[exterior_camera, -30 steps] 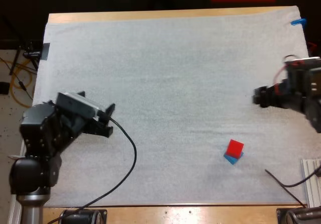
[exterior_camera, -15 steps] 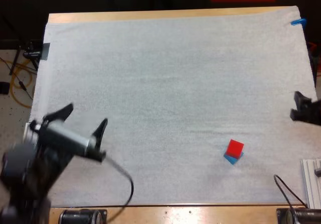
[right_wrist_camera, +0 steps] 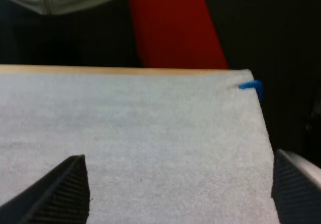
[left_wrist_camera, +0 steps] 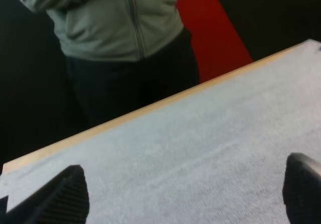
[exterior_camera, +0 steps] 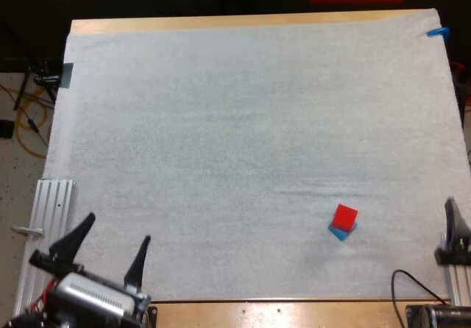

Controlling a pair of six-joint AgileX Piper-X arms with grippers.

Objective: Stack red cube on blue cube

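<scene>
Fingers wide apart and empty on your left gripper [exterior_camera: 119, 227] and right gripper [right_wrist_camera: 173, 191]. Both just pulled back, and red cube [exterior_camera: 344, 215] sits on blue cube [exterior_camera: 341, 232], so it looks done.

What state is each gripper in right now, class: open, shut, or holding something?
Left gripper: open, holding nothing.
Right gripper: open, holding nothing.

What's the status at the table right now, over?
Left gripper and right gripper both open, away from the cubes. Red cube sits on blue cube. Person stands beyond the table, off the mat.
</scene>
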